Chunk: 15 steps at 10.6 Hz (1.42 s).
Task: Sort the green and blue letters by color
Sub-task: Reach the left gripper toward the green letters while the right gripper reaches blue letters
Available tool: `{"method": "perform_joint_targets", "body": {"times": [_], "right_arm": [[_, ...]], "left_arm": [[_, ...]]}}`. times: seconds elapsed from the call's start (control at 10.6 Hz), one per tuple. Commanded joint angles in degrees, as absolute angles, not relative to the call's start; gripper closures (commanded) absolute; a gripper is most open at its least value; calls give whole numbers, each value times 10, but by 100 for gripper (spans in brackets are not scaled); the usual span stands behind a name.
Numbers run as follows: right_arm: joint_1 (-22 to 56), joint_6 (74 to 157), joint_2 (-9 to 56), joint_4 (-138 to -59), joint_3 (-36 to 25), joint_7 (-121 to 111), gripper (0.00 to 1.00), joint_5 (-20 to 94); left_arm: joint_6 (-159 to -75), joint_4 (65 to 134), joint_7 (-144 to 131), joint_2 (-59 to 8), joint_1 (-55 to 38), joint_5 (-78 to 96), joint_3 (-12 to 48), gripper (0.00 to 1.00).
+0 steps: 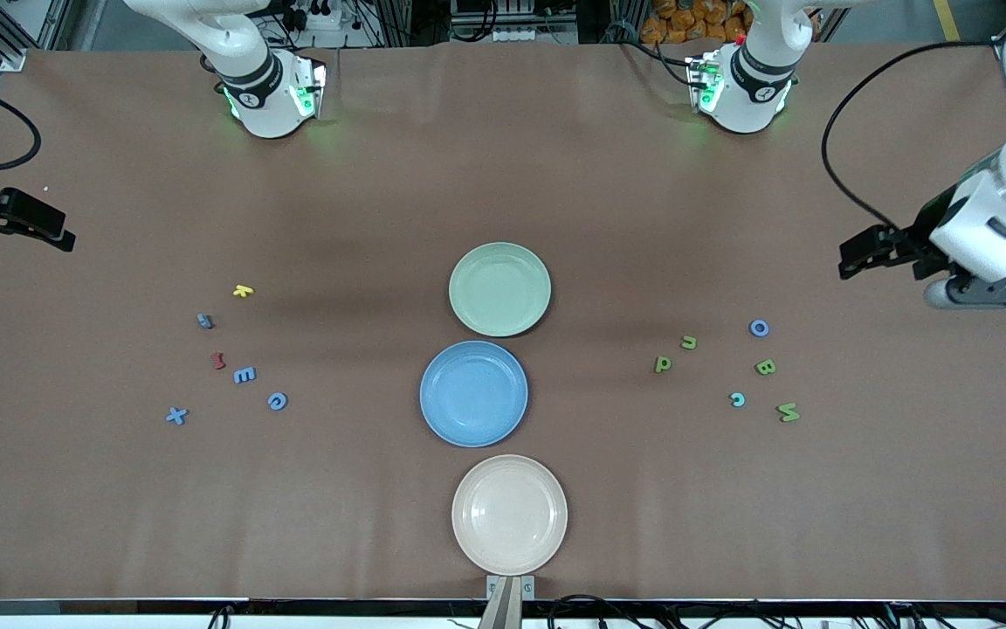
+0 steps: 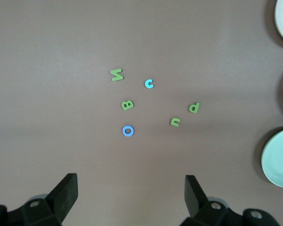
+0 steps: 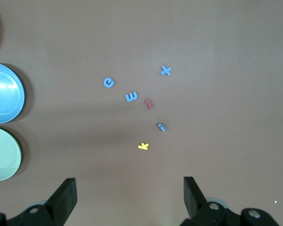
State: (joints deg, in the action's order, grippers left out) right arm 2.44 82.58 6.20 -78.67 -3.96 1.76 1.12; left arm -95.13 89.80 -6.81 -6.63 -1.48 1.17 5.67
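Observation:
Blue letters m (image 1: 244, 376), C (image 1: 277, 401), X (image 1: 175, 416) and a small greyish-blue piece (image 1: 204, 321) lie toward the right arm's end. Green letters n (image 1: 688, 342), p (image 1: 662, 363), B (image 1: 765, 367) and M (image 1: 788, 412) lie toward the left arm's end, with a blue O (image 1: 759, 328) and a cyan c (image 1: 737, 399) among them. My right gripper (image 1: 53, 234) is open and empty, above the table's edge at its end (image 3: 129, 184). My left gripper (image 1: 861, 256) is open and empty, above the table beside the green group (image 2: 131, 181).
Three empty plates stand in a row mid-table: green (image 1: 499, 289), blue (image 1: 473, 393), and cream (image 1: 509, 514) nearest the front camera. A yellow letter (image 1: 243, 291) and a dark red letter (image 1: 218, 360) lie among the blue ones.

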Motion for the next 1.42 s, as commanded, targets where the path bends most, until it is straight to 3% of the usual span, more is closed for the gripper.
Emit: {"method": "perform_joint_targets", "body": {"times": [0.0, 0.47, 0.76, 1.32], "right_arm": [[13, 823, 65, -781, -36, 19, 0, 18], [6, 831, 80, -788, -35, 11, 0, 20], [-17, 868, 110, -808, -35, -70, 0, 52], [-54, 1120, 97, -1073, -34, -297, 0, 72]], "left_arm": [[-1081, 1001, -56, -60, -16, -40, 57, 0], [-1293, 1090, -70, -154, 10, -59, 55, 0], [-1341, 1095, -169, -203, 3, -58, 55, 10], [-1386, 1105, -224, -272, 4, -58, 57, 21]]}}
